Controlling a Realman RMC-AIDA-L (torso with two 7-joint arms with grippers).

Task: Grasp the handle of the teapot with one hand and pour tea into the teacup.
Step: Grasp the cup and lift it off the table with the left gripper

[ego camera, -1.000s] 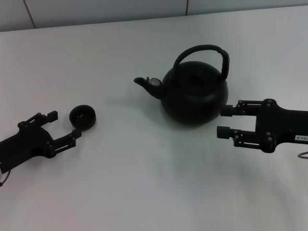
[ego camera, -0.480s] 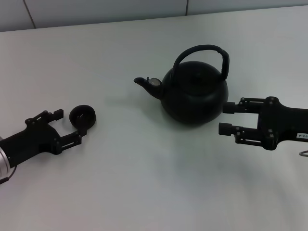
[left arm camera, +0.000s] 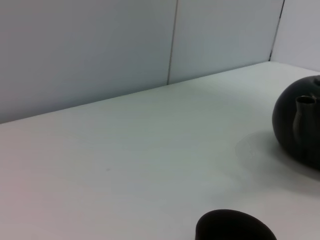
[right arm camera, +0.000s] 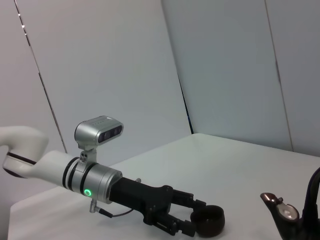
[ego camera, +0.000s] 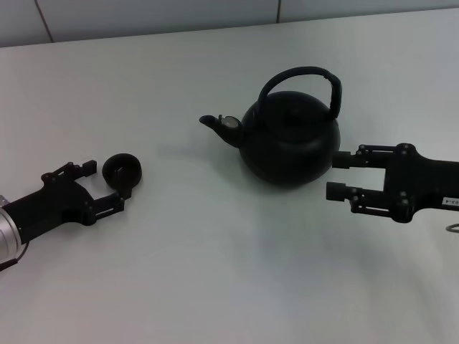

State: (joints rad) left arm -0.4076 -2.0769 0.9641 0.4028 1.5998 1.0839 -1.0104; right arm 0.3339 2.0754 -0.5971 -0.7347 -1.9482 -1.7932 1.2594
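Note:
The black teapot (ego camera: 290,140) stands mid-table, spout pointing left, its arched handle (ego camera: 301,74) upright over the lid. The small black teacup (ego camera: 122,172) sits to its left. My left gripper (ego camera: 105,185) is open, its fingertips at the cup's near side, one on each flank; I cannot tell if they touch it. My right gripper (ego camera: 333,175) is open and empty, level with the teapot's belly just to its right, well below the handle. The left wrist view shows the cup's rim (left arm camera: 235,227) and part of the teapot (left arm camera: 300,125). The right wrist view shows the cup (right arm camera: 207,221) at my left gripper (right arm camera: 189,226).
The white table (ego camera: 215,272) runs back to a grey panelled wall (ego camera: 143,14). A thin wire loop (ego camera: 452,231) lies at the right edge, by my right arm.
My left gripper has moved forward and right until its fingertips flank the teacup. My right gripper has shifted very slightly. The teapot has not moved.

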